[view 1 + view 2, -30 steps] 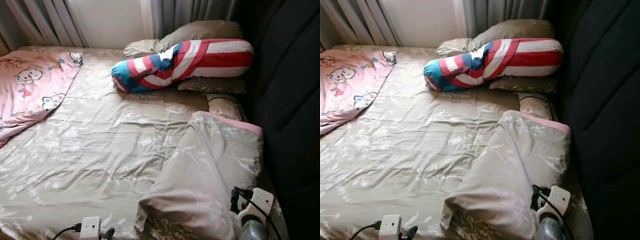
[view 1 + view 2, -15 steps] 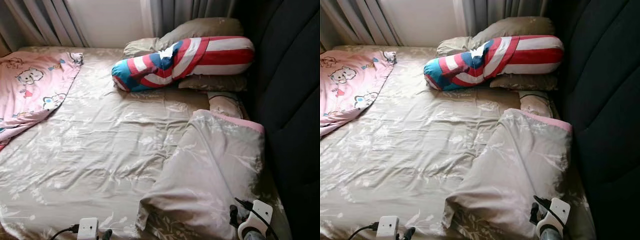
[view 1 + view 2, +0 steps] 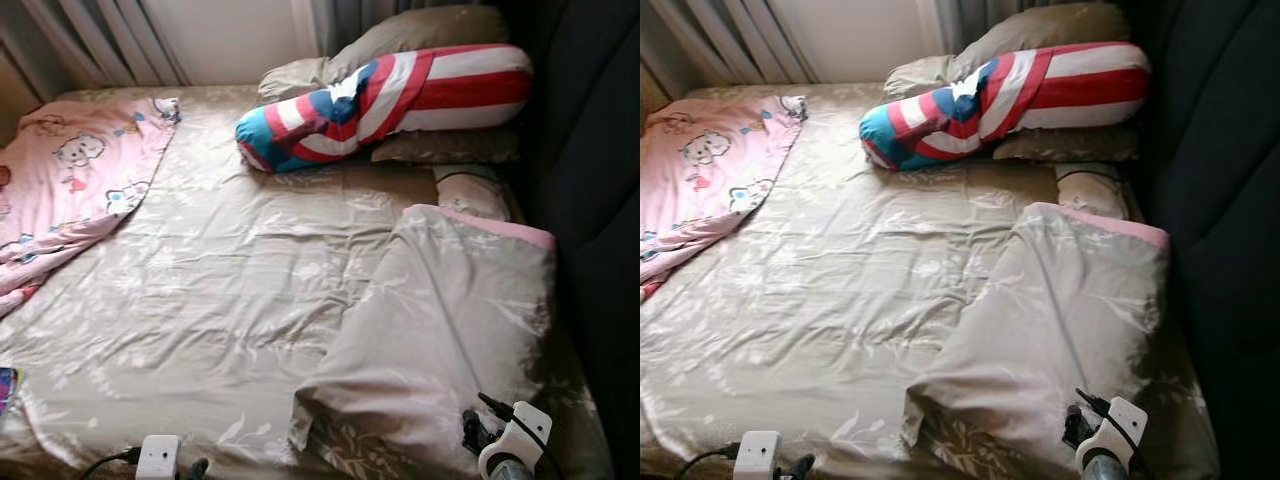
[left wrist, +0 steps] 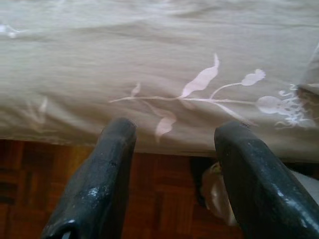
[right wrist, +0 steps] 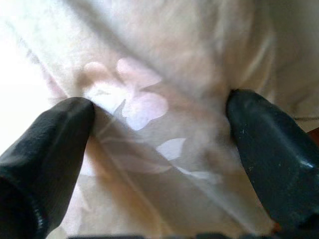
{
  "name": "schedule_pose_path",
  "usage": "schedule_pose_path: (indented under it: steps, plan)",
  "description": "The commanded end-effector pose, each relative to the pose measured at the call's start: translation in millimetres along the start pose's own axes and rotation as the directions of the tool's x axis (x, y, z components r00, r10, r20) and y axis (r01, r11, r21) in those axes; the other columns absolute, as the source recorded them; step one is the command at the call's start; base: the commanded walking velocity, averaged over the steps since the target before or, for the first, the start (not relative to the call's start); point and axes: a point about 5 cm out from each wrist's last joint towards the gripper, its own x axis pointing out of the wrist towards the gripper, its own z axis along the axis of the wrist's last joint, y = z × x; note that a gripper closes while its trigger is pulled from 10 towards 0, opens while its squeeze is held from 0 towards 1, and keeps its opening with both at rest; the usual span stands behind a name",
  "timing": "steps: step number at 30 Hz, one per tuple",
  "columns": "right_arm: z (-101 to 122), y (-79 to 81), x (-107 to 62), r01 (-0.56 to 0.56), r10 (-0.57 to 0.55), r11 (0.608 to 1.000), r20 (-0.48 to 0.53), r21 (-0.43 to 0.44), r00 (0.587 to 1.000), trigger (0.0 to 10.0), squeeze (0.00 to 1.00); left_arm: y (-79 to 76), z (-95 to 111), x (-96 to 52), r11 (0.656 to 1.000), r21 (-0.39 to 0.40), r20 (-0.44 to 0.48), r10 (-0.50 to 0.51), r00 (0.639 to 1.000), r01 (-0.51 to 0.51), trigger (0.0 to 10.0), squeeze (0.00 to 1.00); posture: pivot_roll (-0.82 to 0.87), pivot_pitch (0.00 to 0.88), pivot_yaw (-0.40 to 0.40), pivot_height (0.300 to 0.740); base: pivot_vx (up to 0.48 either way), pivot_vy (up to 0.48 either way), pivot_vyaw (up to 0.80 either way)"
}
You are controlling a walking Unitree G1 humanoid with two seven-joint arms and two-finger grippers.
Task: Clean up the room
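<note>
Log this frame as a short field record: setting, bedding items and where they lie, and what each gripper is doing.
setting: bed with beige leaf-print sheet, dark padded headboard on the robot's right
bolster: red, white and blue striped bolster pillow lying across beige pillows at the far end
folded cover: beige quilt with pink edge, near right
blanket: pink cartoon-print blanket, far left
left gripper: open, at the bed's near edge
right gripper: open, over the beige quilt

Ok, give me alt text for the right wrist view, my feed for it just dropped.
The right end effector is open, its two black fingers spread wide over the beige floral duvet, which lies close beneath them in soft folds. Nothing is gripped between the fingers.
</note>
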Motion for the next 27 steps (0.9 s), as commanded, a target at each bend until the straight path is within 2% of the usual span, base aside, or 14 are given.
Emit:
schedule_pose_path:
  steps: [1, 5, 10, 16, 23, 27]
  plan:
    - [-12, -1.8, -2.8, 0.012, -0.011, 1.000, -0.053, 0.026, 0.999, 10.0, 0.00, 8.1, -10, -7.0, 1.000, 0.022, -0.032, 0.003, 0.999, -0.003, 10.0, 0.00, 0.04, 0.176, 0.121, 0.740, 0.000, 0.000, 0.00]
    - [-16, -9.1, -4.0, 0.049, -0.046, 0.998, -0.079, 0.036, 0.996, 10.0, 0.00, 12.8, -9, -8.5, 0.999, 0.041, -0.030, -0.003, 1.000, 0.005, 10.0, 0.00, 0.04, 0.186, 0.139, 0.740, 0.000, 0.000, 0.00]
    - [-16, -25.8, -5.5, 0.132, -0.129, 0.991, -0.074, 0.038, 0.989, 10.0, 0.00, 15.0, -9, -9.8, 0.999, 0.049, -0.032, -0.008, 0.999, 0.010, 10.0, 0.00, 0.04, 0.193, 0.143, 0.740, 0.000, 0.000, 0.00]
    - [-12, -38.0, -6.6, 0.164, -0.162, 0.985, -0.043, 0.053, 0.986, 10.0, 0.00, 14.6, -12, -11.1, 0.999, 0.046, -0.042, -0.010, 0.999, 0.012, 10.0, 0.00, 0.04, 0.196, 0.138, 0.740, 0.000, 0.000, 0.00]
    - [-9, -35.0, -6.5, 0.126, -0.126, 0.989, -0.016, 0.081, 0.992, 10.0, 0.00, 12.6, -16, -10.8, 0.999, 0.035, -0.065, -0.004, 0.998, 0.006, 10.0, 0.00, 0.02, 0.191, 0.121, 0.740, 0.000, 0.000, 0.00]
    - [-19, -29.0, -7.8, 0.087, -0.082, 0.994, -0.079, 0.069, 0.993, 10.0, 0.00, 10.1, -15, -9.0, 1.000, 0.029, -0.070, -0.004, 0.998, 0.006, 10.0, 0.00, 0.01, 0.189, 0.116, 0.740, 0.000, 0.000, 0.00]
